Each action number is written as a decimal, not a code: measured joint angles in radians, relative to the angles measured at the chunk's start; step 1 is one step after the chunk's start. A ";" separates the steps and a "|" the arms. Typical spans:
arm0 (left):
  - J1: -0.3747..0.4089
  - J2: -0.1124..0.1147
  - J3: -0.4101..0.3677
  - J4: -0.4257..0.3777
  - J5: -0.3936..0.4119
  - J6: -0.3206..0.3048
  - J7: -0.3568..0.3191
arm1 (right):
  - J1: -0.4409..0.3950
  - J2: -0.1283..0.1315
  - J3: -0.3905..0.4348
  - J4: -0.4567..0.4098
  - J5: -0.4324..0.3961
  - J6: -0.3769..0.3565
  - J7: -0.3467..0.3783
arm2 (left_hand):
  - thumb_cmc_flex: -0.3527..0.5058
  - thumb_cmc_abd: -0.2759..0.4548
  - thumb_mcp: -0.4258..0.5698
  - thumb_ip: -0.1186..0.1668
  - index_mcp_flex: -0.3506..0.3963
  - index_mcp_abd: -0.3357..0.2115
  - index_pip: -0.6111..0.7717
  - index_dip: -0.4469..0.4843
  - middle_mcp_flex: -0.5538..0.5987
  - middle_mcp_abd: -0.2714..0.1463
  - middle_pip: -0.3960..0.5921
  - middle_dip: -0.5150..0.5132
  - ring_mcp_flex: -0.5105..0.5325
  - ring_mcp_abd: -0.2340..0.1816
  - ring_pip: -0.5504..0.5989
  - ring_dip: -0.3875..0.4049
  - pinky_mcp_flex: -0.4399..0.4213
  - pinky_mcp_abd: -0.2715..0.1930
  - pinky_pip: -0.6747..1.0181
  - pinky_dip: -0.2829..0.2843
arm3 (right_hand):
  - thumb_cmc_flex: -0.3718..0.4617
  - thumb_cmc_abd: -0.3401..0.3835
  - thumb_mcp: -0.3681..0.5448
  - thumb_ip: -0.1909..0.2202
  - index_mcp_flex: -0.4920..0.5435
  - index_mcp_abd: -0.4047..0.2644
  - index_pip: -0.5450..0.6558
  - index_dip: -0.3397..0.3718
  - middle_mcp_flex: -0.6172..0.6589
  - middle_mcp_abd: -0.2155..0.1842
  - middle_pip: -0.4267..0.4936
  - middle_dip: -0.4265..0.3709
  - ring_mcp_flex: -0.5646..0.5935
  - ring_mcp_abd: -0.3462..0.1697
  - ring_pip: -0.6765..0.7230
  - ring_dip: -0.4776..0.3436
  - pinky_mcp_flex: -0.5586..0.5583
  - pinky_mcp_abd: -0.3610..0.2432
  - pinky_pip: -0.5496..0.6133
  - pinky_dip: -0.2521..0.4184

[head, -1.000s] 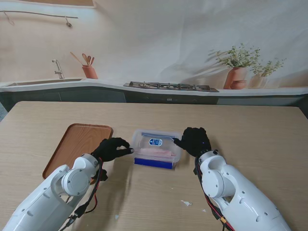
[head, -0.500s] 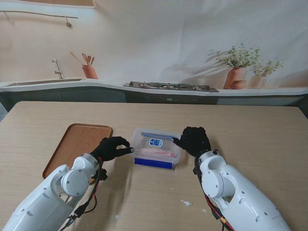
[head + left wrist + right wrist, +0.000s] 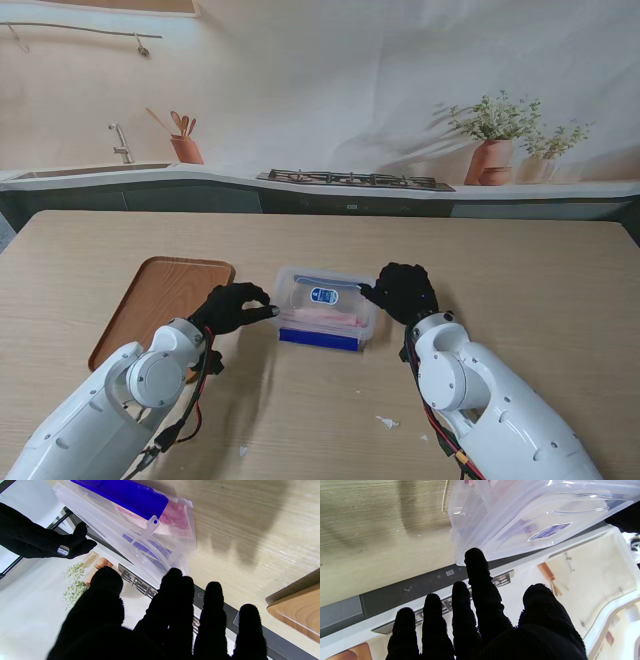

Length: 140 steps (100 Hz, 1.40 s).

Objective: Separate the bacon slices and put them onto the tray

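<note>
Clear plastic lidded container with blue clip latches [image 3: 325,309] sits mid-tabletop, pink bacon slices [image 3: 322,317] inside; the lid looks on, though the wrist views are too oblique to say whether it is latched. Left hand [image 3: 232,308] is at the container's left edge, fingers loosely spread, fingertips [image 3: 175,573] just beside the lid rim, grasping nothing. Right hand [image 3: 403,291] is at the right edge with fingers apart, index fingertip [image 3: 473,555] at or just off the lid corner; contact unclear, nothing gripped.

Risks, as a judgement: the container is light, so uneven pushing from the two hands could slide or tip it instead of opening it. If only one blue latch [image 3: 125,492] releases, the lid may jam or spring and jolt the bacon out. The slices likely stick together and are greasy, so gloved fingers may lift a clump or drop one on the tabletop.

The wooden rectangular tray [image 3: 163,303] lies left of the container, partly under the left forearm, bare, so that arm is in the way of a transfer. Small white scraps [image 3: 387,422] lie on the tabletop nearer to me, by the right arm, out of the path.
</note>
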 measured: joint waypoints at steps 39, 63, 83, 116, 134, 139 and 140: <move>0.003 -0.001 -0.004 0.000 -0.005 -0.012 0.005 | -0.005 -0.006 0.004 -0.008 0.009 0.006 -0.010 | 0.000 0.000 0.000 0.000 0.000 0.002 0.001 0.000 -0.002 0.000 -0.010 -0.010 -0.012 -0.010 -0.018 -0.012 0.000 0.000 -0.014 0.000 | 0.000 0.000 0.000 0.000 -0.020 -0.002 -0.010 -0.009 0.000 0.000 0.000 0.000 0.000 0.000 0.000 0.000 0.001 0.000 0.000 0.000; 0.005 -0.001 -0.004 -0.004 -0.006 -0.008 0.003 | -0.018 -0.009 0.024 -0.008 -0.023 0.025 -0.035 | 0.000 0.000 0.000 0.000 -0.008 0.010 0.001 0.000 -0.018 0.000 -0.019 -0.010 -0.012 -0.011 -0.023 -0.012 0.000 0.000 -0.025 0.000 | 0.000 0.000 0.000 0.000 -0.100 -0.002 -0.042 -0.010 -0.002 0.012 0.000 0.000 0.000 0.000 0.000 0.000 0.001 0.000 0.000 0.000; 0.007 0.000 -0.003 -0.007 -0.006 -0.005 0.003 | -0.007 0.000 -0.007 -0.007 -0.028 0.162 0.015 | 0.000 0.000 0.000 0.000 -0.009 0.014 0.001 0.000 -0.021 -0.005 -0.022 -0.011 -0.012 -0.011 -0.023 -0.013 0.000 0.000 -0.026 0.000 | 0.000 0.000 0.000 0.000 -0.108 0.021 -0.052 -0.010 -0.016 0.025 -0.010 0.000 0.000 0.015 0.000 0.000 0.001 0.009 0.007 0.000; 0.009 0.000 -0.003 -0.014 -0.006 0.002 0.000 | 0.013 -0.002 -0.038 0.005 0.045 0.152 0.053 | 0.000 0.000 0.000 0.000 -0.009 0.018 0.001 0.000 -0.022 -0.006 -0.023 -0.022 -0.012 -0.012 -0.023 -0.014 0.000 0.000 -0.030 0.000 | 0.000 0.000 0.000 0.000 -0.080 0.051 -0.070 -0.013 -0.014 0.025 -0.010 -0.003 0.000 0.022 0.000 0.000 0.001 0.010 0.008 0.000; 0.010 0.000 -0.004 -0.015 -0.006 0.002 -0.001 | 0.007 -0.007 -0.029 -0.008 0.079 0.150 0.050 | 0.000 0.000 0.000 0.000 -0.009 0.018 0.001 0.000 -0.022 -0.006 -0.023 -0.022 -0.012 -0.012 -0.024 -0.024 0.000 0.000 -0.031 0.000 | 0.000 0.000 0.000 0.000 -0.068 0.101 -0.064 -0.022 -0.014 0.025 -0.010 -0.004 0.000 0.023 0.000 0.000 0.001 0.010 0.008 0.000; 0.010 0.000 -0.004 -0.016 -0.006 0.002 -0.002 | 0.003 -0.009 -0.025 -0.014 0.089 0.150 0.049 | 0.000 0.000 0.000 0.000 -0.009 0.018 0.001 0.000 -0.022 -0.006 -0.023 -0.022 -0.012 -0.013 -0.024 -0.024 0.000 0.000 -0.038 0.000 | 0.000 0.000 0.000 0.000 -0.068 0.125 -0.064 -0.022 -0.014 0.025 -0.010 -0.004 0.000 0.023 0.000 0.000 0.001 0.010 0.008 0.000; 0.010 0.000 -0.004 -0.016 -0.006 0.002 -0.002 | 0.002 -0.009 -0.024 -0.015 0.092 0.149 0.048 | 0.000 0.000 0.000 0.000 -0.009 0.018 0.001 0.000 -0.022 -0.007 -0.023 -0.023 -0.012 -0.013 -0.024 -0.024 0.000 0.000 -0.038 0.000 | 0.000 0.000 0.000 0.000 -0.068 0.128 -0.063 -0.022 -0.014 0.025 -0.010 -0.004 0.000 0.023 0.000 0.000 0.001 0.010 0.008 0.000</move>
